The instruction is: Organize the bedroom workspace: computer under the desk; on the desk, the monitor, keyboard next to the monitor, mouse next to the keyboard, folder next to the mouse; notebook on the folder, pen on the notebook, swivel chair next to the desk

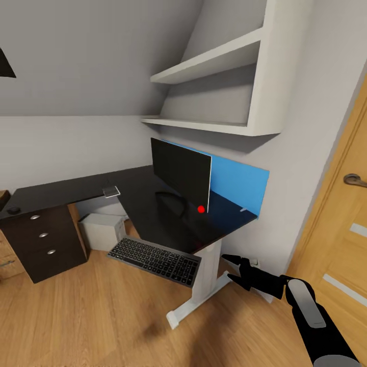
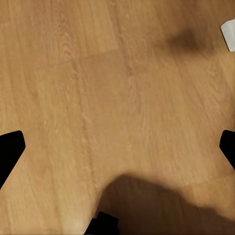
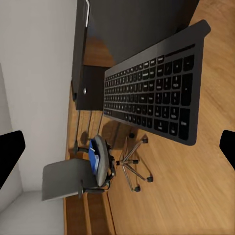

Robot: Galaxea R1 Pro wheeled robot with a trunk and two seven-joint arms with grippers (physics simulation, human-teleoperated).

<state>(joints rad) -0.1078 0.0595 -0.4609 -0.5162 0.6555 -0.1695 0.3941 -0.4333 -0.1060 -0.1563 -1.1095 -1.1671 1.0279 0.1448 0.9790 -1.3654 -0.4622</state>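
Observation:
The black monitor (image 1: 181,178) stands on the glossy black desk (image 1: 148,204), in front of its blue back panel. The dark keyboard (image 1: 155,260) (image 3: 154,88) sits low at the desk's front edge beside the white leg; I cannot tell what it rests on. My right gripper (image 1: 234,268) (image 3: 117,147) is open and empty, just right of that leg. The grey computer (image 1: 102,229) stands under the desk. A small grey notebook (image 1: 111,191) and the mouse (image 1: 14,209) lie on the desktop. The swivel chair (image 3: 73,178) holds the blue folder (image 3: 94,155). My left gripper (image 2: 117,147) hangs open over bare floor.
A dark drawer cabinet (image 1: 43,244) stands under the desk's left end. White wall shelves (image 1: 224,76) hang above the monitor. A wooden door (image 1: 341,229) with a handle is at the right. A small white sliver (image 1: 243,209) lies at the desk's back right corner.

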